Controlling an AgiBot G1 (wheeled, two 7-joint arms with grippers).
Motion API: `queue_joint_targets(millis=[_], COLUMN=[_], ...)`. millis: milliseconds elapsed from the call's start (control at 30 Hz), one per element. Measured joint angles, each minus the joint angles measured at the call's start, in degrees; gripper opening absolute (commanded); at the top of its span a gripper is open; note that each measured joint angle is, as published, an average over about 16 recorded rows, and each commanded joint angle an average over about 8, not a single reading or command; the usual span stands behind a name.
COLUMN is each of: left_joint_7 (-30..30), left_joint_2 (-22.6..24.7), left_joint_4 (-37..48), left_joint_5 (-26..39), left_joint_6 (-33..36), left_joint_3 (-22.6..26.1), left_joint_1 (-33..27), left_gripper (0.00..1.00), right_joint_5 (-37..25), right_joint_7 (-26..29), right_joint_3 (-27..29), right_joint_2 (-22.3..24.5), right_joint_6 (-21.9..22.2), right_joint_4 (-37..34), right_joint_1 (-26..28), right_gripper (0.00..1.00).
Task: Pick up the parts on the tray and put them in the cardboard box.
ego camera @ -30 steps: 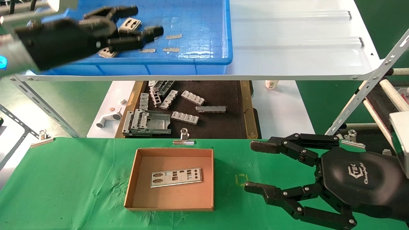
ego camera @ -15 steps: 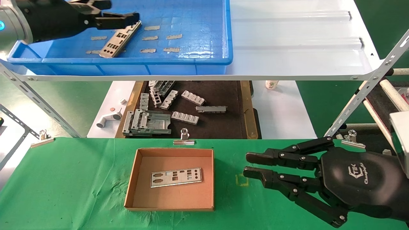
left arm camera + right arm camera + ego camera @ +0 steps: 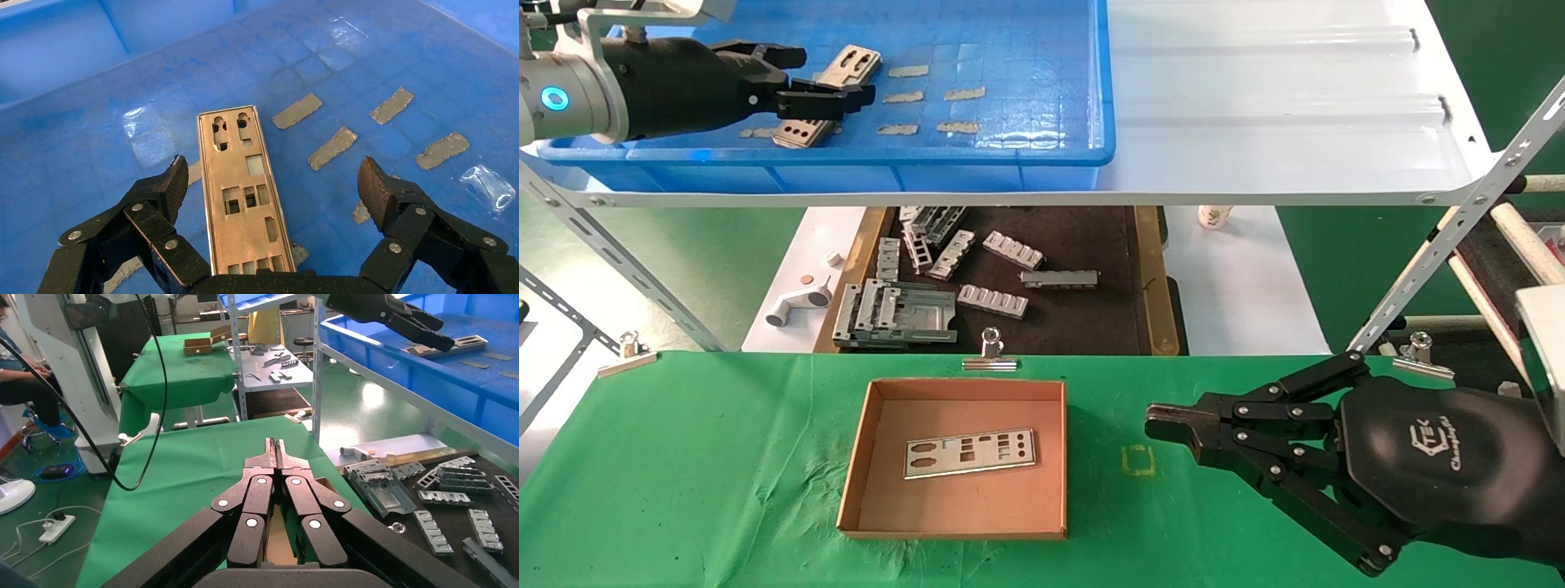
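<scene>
Parts: one plate (image 3: 245,196) lies flat on the tray (image 3: 1009,151) floor, another already in the cardboard box (image 3: 870,408). My left gripper (image 3: 272,184) hangs over the tray plate, jaws apart to straddle its width. My right gripper (image 3: 1164,425), closed and empty, sits parked beside the box.

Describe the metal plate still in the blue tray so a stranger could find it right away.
Look on the upper shelf, in the blue tray. Toward its front, about midway across, between the left gripper's open fingers, lies one long silver plate with punched holes, unlike the small grey tape patches around it.
</scene>
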Motion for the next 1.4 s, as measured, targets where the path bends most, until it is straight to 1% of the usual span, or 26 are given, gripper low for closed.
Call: queue_joint_targets(millis=[67, 133, 200, 800, 1400], left_joint_7=[0.2, 0.36, 0.45, 0.13, -0.45], left_joint_2=[0.17, 0.33, 0.48, 1.08, 1.37], left_joint_4=[0.5, 0.94, 1.35, 3.48, 3.68], left_joint_5=[0.0, -0.03, -0.11, -0.4, -0.28], left_joint_6=[-0.23, -0.52, -0.82, -2.79, -4.21], left_joint_3=[0.0, -0.03, -0.09, -0.31, -0.22], left_joint_1=[-0.07, -0.12, -0.15, -0.08, 0.05], left_gripper=[0.21, 0.08, 0.0, 0.0, 0.0], right_joint_5=[0.0, 0.0, 0.0, 0.0, 0.0], right_joint_7=[0.0, 0.0, 0.0, 0.0, 0.0], right_joint_3=[0.0, 0.0, 0.0, 0.0, 0.0], right_joint_2=[0.0, 0.0, 0.0, 0.0, 0.0], right_joint_6=[0.0, 0.0, 0.0, 0.0, 0.0], right_joint_4=[0.0, 0.0, 0.0, 0.0, 0.0], right_joint_1=[0.0, 0.0, 0.0, 0.0, 0.0], right_gripper=[0.0, 0.0, 0.0, 0.0, 0.0])
